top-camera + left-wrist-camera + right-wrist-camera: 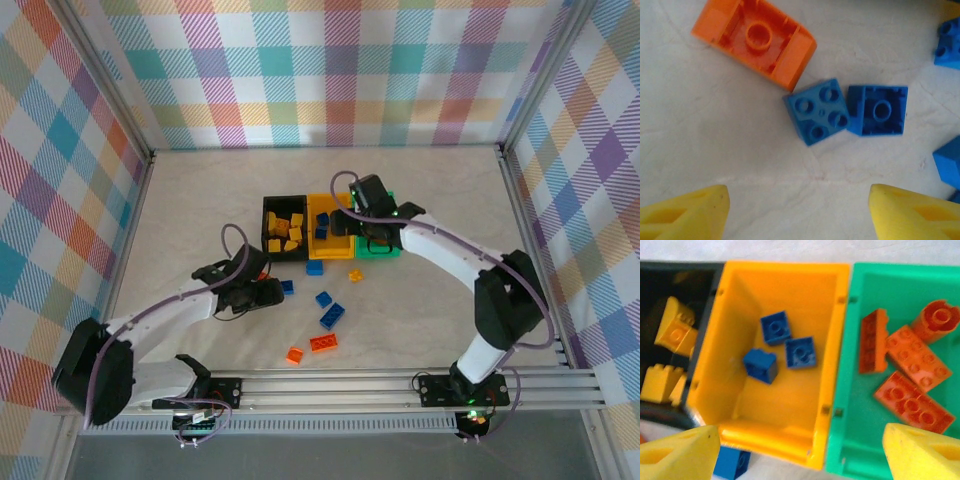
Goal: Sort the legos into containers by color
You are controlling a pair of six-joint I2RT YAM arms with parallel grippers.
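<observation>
The left hand (799,200) hangs low over the worktop (715,140), spread and empty, probably lining up on the studs-up blue brick (818,111), which sits slightly askew. Just beside it lies an upturned blue brick (877,110). Past them an orange brick (757,40), hollow side up, has its long axis slanting across the left wrist view. The right hand (800,440), also spread and empty, hovers over the yellow bin (785,280), which holds blue bricks (775,327). The green bin (900,285) to its right holds orange bricks (912,357). The black bin (670,267) on the left holds yellow bricks (675,330). Each bin's long sides run near to far.
</observation>
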